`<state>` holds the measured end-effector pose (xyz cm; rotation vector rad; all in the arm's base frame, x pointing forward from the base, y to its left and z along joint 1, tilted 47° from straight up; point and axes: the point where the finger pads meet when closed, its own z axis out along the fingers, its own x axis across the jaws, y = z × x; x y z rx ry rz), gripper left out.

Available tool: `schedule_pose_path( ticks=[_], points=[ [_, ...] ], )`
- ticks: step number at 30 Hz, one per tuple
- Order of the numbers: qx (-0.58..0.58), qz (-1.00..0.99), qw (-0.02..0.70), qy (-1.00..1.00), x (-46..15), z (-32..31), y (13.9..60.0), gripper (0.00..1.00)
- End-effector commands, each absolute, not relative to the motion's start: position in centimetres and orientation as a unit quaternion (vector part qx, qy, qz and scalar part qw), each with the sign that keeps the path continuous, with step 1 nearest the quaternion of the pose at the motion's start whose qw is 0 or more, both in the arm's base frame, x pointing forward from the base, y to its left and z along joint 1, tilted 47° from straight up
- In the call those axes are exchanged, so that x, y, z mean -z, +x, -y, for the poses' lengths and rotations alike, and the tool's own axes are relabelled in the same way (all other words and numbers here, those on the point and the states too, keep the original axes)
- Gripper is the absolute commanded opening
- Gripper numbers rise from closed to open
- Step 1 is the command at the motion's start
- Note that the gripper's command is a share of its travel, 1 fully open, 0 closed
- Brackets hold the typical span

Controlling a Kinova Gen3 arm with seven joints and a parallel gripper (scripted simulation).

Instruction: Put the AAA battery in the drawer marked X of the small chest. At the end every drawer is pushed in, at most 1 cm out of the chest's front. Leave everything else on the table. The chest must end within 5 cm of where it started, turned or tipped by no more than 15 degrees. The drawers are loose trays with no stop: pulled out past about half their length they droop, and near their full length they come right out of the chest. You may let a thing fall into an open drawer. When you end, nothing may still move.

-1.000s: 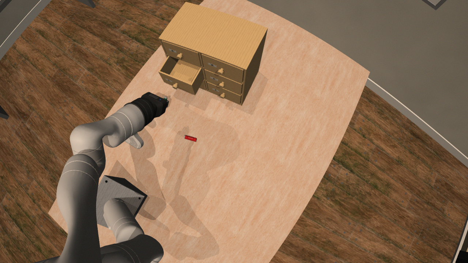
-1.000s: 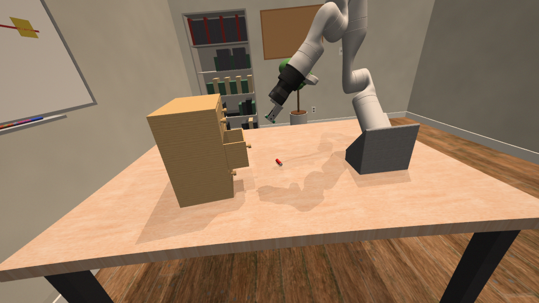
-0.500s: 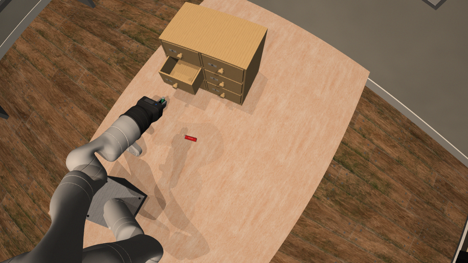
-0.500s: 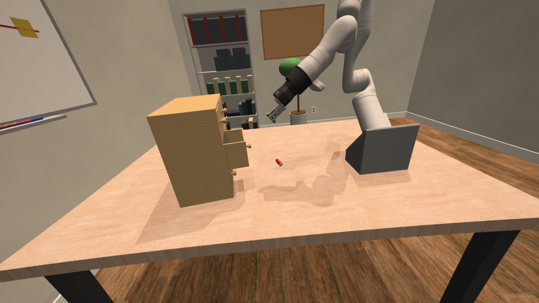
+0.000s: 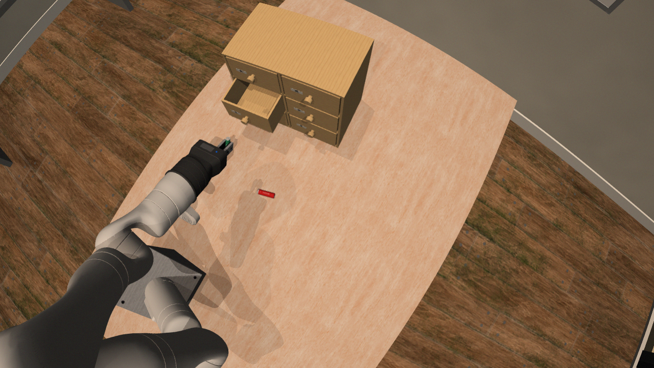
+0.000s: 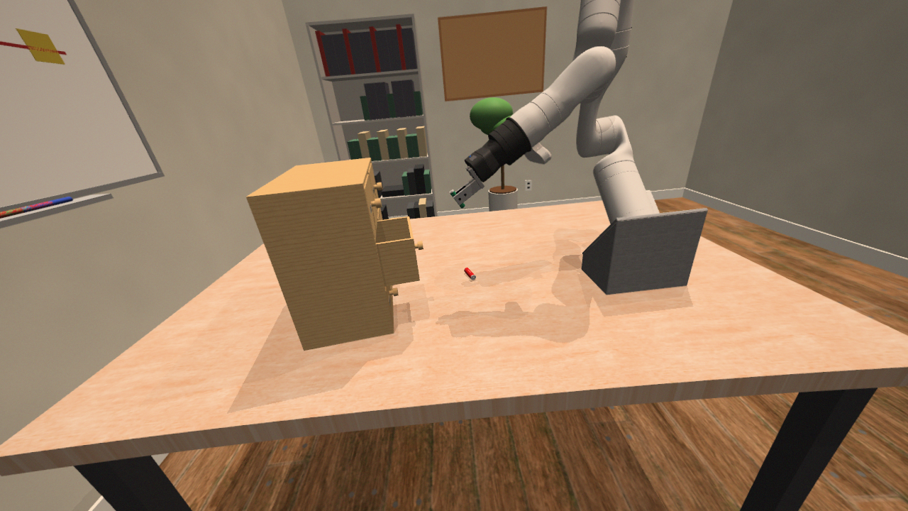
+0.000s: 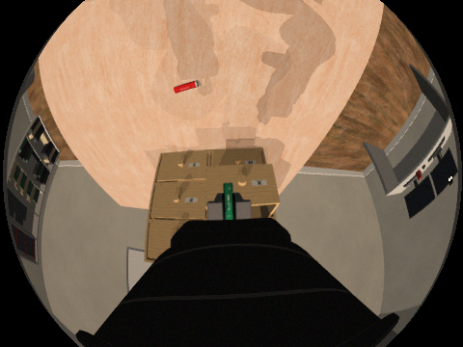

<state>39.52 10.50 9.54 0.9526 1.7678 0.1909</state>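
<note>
Pale-brown wood makes up the boxy chest of drawers [image 5: 297, 41] [image 6: 317, 254] [image 7: 156, 241], which in the exterior view stands to the left of the hand and reaches below it. From its front, on the side facing the hand, the open wooden drawer marked X [image 5: 256, 114] [image 6: 399, 260] [image 7: 262, 194] juts out, lower than the hand and apart from it. Next comes the grey two-finger gripper [image 5: 227, 144] [image 6: 458, 198] [image 7: 229, 201], tilted down towards the chest and clasping the green cylindrical AAA battery [image 5: 227, 142] [image 6: 462, 205] [image 7: 229, 198] between its fingers, above the table and outside the drawer. Below the hand, a red cylindrical battery [image 5: 265, 193] [image 6: 469, 273] [image 7: 186, 87] lies on its side on the pinkish wood-grained table [image 5: 388, 183] [image 6: 508, 355] [image 7: 121, 72]. Behind the hand and slightly right is a round-topped green plant [image 6: 490, 114]. Well to the hand's right, the arm's dark-grey wedge-shaped base [image 5: 137, 293] [image 6: 657, 250] sits on the table.
</note>
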Motion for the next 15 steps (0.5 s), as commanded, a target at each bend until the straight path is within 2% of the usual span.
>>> schedule_pose_path(
  ticks=[1,15],
  points=[
    [-0.080,-0.743,0.536,0.394,-9.42,-10.19,39.39,0.24],
    [-0.091,-0.744,0.537,0.388,-9.29,-10.38,39.30,0.24]
  ],
)
